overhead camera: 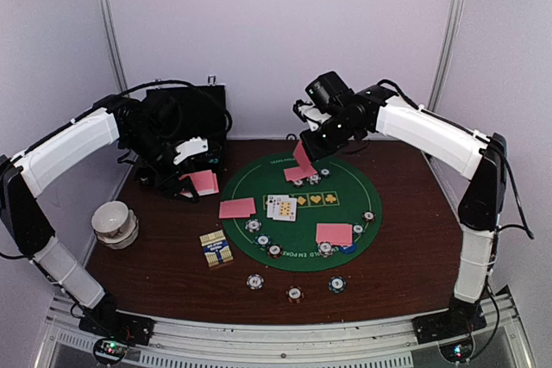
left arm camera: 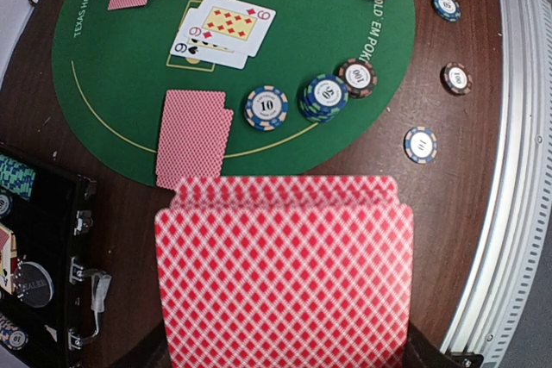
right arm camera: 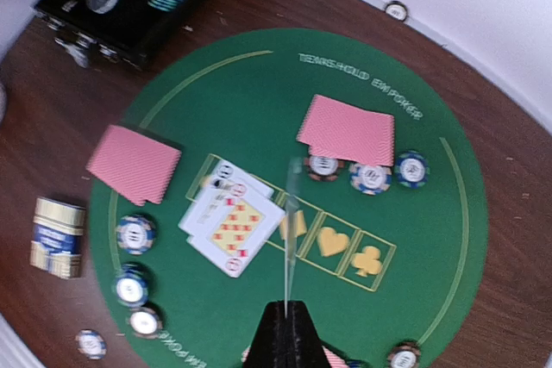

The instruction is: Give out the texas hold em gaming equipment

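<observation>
Over the green mat (overhead camera: 349, 183): one card (right arm camera: 289, 239) is pinched edge-on in the fully closed right claw (right arm camera: 287, 316).
Left claw (overhead camera: 190, 180): clamped on the deck (left arm camera: 285, 273) (held beside the case (left arm camera: 43, 256)).
Risk: the thin card could be let slip and dropped askew onto the far pile (right arm camera: 347, 131).

The dark brown wooden table (overhead camera: 405, 239) bears a round green felt mat (overhead camera: 259, 180) centre-frame, a white bowl (overhead camera: 115, 221) at left, and three striped poker chips (overhead camera: 294, 294) below.

Black case (overhead camera: 207, 109), white bowl (overhead camera: 115, 221), card box (overhead camera: 216, 249)
</observation>
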`<state>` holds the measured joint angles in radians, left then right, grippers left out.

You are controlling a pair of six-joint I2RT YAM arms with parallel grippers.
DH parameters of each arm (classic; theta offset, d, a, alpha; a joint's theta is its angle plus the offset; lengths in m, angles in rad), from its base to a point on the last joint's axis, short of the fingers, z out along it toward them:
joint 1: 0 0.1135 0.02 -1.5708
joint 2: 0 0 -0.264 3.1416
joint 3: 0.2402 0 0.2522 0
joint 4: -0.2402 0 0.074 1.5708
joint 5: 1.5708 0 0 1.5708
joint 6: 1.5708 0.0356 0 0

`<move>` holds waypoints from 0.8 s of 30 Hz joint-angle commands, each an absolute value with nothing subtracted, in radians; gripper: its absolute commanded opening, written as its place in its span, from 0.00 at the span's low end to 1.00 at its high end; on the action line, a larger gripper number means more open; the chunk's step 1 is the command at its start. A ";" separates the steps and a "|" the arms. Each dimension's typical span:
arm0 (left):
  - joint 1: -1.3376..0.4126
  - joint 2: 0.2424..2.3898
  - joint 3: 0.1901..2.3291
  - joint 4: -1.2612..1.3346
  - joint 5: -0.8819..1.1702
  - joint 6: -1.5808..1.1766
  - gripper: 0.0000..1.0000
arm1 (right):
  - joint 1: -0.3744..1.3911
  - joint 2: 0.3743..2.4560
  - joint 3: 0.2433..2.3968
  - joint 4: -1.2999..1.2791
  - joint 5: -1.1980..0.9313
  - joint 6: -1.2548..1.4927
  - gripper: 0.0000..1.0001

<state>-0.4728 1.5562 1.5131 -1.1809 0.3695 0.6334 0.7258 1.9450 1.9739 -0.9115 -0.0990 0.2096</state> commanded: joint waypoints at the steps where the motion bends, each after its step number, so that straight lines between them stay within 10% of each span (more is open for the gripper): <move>1: -0.469 1.536 1.512 -1.166 0.374 0.632 0.00 | 0.812 1.956 1.871 -0.839 0.415 -0.121 0.00; 9: -0.469 1.528 1.503 -1.166 0.370 0.632 0.00 | 0.951 2.003 1.603 -0.332 0.701 -0.616 0.00; 24: -0.469 1.525 1.496 -1.167 0.369 0.633 0.00 | 0.983 2.128 1.492 -0.246 0.637 -0.709 0.00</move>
